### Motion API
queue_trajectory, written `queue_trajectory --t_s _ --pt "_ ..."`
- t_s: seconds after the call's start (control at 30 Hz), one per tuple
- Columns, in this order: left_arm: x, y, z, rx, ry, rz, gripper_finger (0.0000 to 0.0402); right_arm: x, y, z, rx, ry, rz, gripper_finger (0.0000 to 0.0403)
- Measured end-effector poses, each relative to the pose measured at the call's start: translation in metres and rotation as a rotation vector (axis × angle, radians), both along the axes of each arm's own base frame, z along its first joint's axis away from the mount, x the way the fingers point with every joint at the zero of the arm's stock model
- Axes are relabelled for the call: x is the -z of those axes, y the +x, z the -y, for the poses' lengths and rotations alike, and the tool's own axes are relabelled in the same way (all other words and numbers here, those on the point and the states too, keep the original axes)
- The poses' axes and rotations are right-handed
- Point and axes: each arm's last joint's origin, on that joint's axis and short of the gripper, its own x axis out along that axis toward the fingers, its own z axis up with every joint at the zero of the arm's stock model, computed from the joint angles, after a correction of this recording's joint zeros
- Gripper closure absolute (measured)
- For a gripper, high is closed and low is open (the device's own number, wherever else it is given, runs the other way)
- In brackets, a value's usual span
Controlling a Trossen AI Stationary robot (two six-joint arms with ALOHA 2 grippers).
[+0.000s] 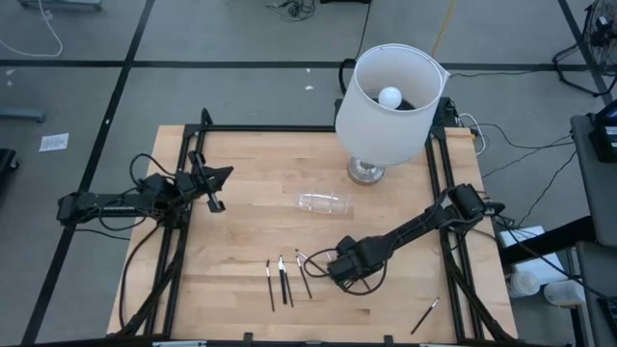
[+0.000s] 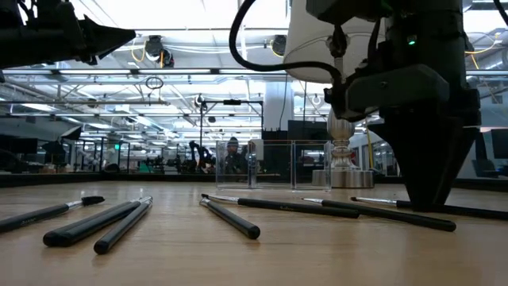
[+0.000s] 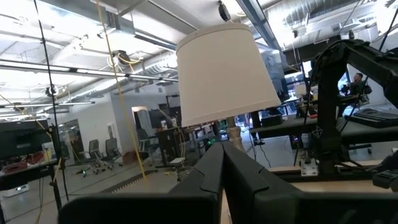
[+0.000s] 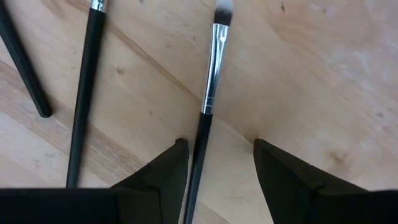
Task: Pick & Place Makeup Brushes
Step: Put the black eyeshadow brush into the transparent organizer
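Several thin black makeup brushes lie flat on the wooden table near its front edge: four close together (image 1: 281,281), others slanted (image 1: 304,273), one apart at the front right (image 1: 425,315). My right gripper (image 1: 329,268) points down, low over a slanted one, fingers open. In the right wrist view that brush (image 4: 210,87) runs between the two fingers (image 4: 171,177), its black handle close beside one of them and its silver ferrule and pale tip ahead. I cannot tell whether it touches. My left gripper (image 1: 216,196) waits shut at the table's left, raised.
A lamp with a white shade (image 1: 388,101) stands at the table's far right. A clear plastic container (image 1: 323,203) stands upright mid-table. Black frame rails (image 1: 445,193) run along the left and right edges. Bare wood lies between the container and the brushes.
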Motion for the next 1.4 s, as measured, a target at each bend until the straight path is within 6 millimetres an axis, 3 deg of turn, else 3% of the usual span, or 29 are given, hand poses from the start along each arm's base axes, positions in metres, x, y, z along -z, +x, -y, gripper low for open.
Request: queue_trajectory --t_s 0.33,0.77,0.93,1.4 --pt "0.000 0.000 0.000 0.000 0.000 0.001 0.0385 0.011 -0.005 0.002 -0.063 0.002 -0.005 0.0243" --pt "0.000 0.000 0.000 0.000 0.000 0.001 0.0385 0.021 -0.013 0.006 -0.087 -0.008 -0.040 0.0389" --pt "0.000 0.000 0.000 0.000 0.000 0.000 0.0385 0.019 -0.012 0.009 -0.090 -0.010 -0.035 0.0391" --pt "0.000 0.000 0.000 0.000 0.000 0.001 0.0385 -0.059 -0.017 0.001 -0.150 -0.187 0.425 0.0402"
